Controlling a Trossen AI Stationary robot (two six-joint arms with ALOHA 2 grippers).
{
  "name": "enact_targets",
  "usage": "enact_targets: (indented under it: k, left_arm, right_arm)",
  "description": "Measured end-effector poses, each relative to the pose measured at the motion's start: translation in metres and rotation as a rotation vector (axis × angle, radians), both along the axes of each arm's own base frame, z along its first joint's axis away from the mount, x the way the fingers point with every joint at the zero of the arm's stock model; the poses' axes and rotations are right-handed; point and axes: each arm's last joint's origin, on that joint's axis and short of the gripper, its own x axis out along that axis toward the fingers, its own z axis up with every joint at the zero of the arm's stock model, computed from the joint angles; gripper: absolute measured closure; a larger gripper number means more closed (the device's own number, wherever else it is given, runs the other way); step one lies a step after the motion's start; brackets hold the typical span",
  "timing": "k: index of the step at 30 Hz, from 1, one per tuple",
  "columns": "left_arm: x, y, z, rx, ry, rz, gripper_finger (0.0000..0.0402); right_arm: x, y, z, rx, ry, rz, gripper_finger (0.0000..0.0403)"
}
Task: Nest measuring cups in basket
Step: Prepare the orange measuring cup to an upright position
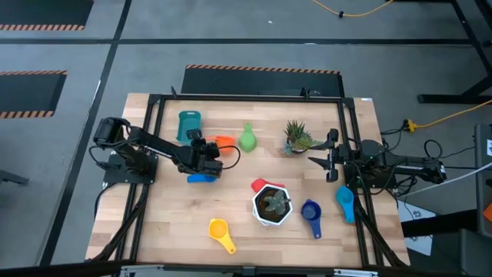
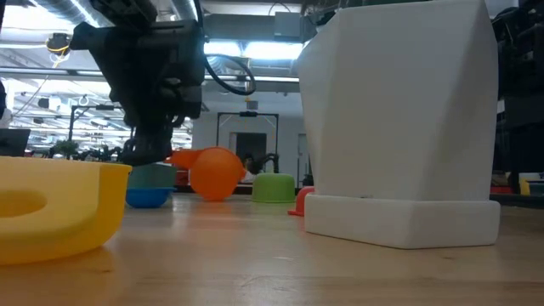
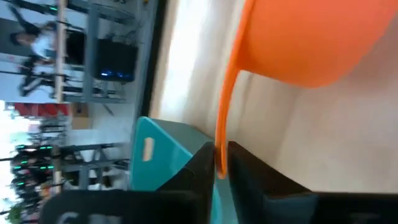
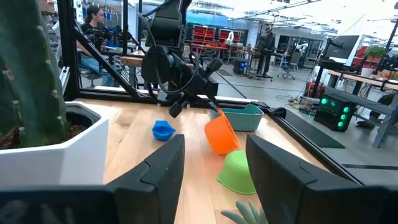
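Observation:
The orange measuring cup lies tilted on its side just right of the teal basket. My left gripper is shut on its handle. The other cups stand apart on the table: green, small blue, red, dark blue, light blue and yellow. My right gripper waits open at the right side, level above the table, holding nothing. My left gripper pinches the orange cup's thin flat handle between its two fingers, near the handle's free end. The fingers slant down from the table's left side. The cup is tipped on its side below them, and its round bowl seems to touch the table.
A white hexagonal plant pot stands at the middle front, beside the red cup. A small spiky plant is near my right gripper. A black frame runs along the table's far and side edges. Bare wood lies at the front left.

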Motion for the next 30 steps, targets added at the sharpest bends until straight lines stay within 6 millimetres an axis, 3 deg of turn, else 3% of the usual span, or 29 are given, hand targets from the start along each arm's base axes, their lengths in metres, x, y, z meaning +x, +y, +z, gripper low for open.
enact_targets:
  k: [9, 19, 30]
  left_arm:
    - [0.0, -0.002, -0.002, -0.105, 0.01, -0.006, 0.0299]
    - [0.003, -0.006, -0.005, -0.254, 0.014, -0.041, 0.0297]
    - [0.014, -0.007, -0.004, -0.272, -0.089, -0.07, 0.0296]
  right_arm:
    - [0.0, 0.0, 0.0, 0.0, 0.0, 0.0, 0.0226]
    - [0.0, 0.0, 0.0, 0.0, 0.0, 0.0, 0.0226]
    - [0.0, 0.0, 0.0, 0.0, -0.001, 0.0, 0.0226]
